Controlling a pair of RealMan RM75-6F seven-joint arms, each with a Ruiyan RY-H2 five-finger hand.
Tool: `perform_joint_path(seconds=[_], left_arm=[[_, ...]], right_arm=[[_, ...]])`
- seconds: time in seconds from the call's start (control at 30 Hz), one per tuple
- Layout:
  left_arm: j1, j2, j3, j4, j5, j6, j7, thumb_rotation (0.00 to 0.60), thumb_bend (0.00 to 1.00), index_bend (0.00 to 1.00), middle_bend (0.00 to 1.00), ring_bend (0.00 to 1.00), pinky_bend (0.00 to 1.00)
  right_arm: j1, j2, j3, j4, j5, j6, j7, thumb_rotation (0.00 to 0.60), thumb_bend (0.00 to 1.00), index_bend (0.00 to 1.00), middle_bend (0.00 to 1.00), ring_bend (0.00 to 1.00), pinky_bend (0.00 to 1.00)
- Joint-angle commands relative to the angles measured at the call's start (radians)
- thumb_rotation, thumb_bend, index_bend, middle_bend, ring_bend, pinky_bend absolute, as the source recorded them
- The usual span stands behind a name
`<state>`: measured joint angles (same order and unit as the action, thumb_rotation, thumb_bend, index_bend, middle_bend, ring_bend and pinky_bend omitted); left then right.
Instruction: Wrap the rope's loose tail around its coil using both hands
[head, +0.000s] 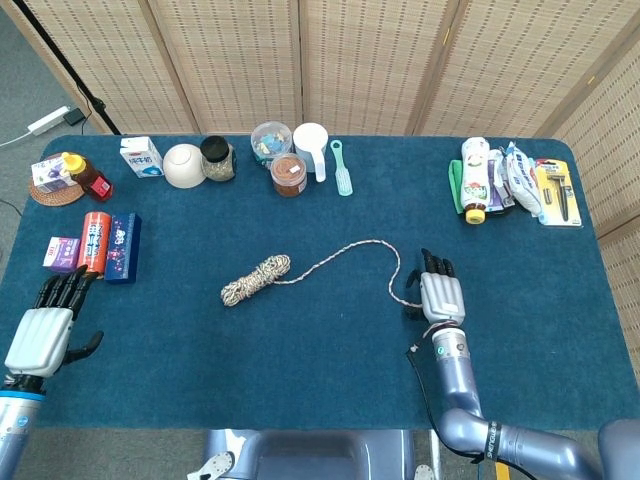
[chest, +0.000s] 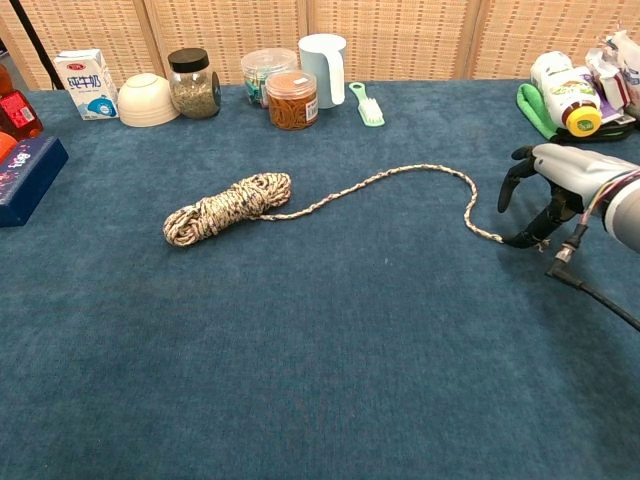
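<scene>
One rope (head: 262, 277), tail end under the right hand's (head: 441, 295) curled fingers; left hand (head: 42, 335) spread, holding nothing.

The rope coil (head: 256, 279) lies mid-frame on the desk (head: 300, 370). Its tail (head: 372, 246) runs right to the right hand (head: 442, 296). The left hand (head: 42, 336) sits at lower left. Jars (head: 288, 173) line the top edge.

One rope (head: 300, 270) lies on the tabletop (head: 300, 350). Two hands show: left (head: 42, 335) and right (head: 441, 295). One white bowl (head: 184, 165) and one white jug (head: 312, 148) stand behind.
</scene>
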<state>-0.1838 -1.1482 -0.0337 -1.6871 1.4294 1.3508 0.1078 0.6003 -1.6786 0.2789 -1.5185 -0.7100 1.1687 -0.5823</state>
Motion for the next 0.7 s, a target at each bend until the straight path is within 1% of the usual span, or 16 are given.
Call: perform_joint_path(seconds=[0.03, 0.13, 0.43, 0.7], left_arm=[[0.000, 0.000, 0.000, 0.000, 0.000, 0.000, 0.000, 0.600, 0.28, 0.00, 0.00, 0.00, 0.02], [0.000, 0.001, 0.000, -0.001, 0.001, 0.001, -0.002, 0.600, 0.28, 0.00, 0.00, 0.00, 0.02], [0.001, 0.004, 0.001, 0.000, 0.003, 0.001, -0.007, 0.600, 0.28, 0.00, 0.00, 0.00, 0.02], [0.001, 0.005, 0.001, -0.001, 0.002, 0.001, -0.006, 0.600, 0.28, 0.00, 0.00, 0.00, 0.02]], right_arm=[[0.000, -0.002, -0.002, -0.006, 0.005, 0.000, 0.001, 0.600, 0.29, 0.43, 0.00, 0.00, 0.00], [0.000, -0.007, 0.000, -0.009, 0.010, 0.001, 0.009, 0.600, 0.29, 0.46, 0.00, 0.00, 0.00], [0.005, -0.023, 0.008, 0.009, 0.027, -0.005, 0.028, 0.600, 0.31, 0.46, 0.00, 0.00, 0.00], [0.012, -0.029, 0.013, 0.017, 0.042, -0.012, 0.031, 0.600, 0.37, 0.46, 0.00, 0.00, 0.00]])
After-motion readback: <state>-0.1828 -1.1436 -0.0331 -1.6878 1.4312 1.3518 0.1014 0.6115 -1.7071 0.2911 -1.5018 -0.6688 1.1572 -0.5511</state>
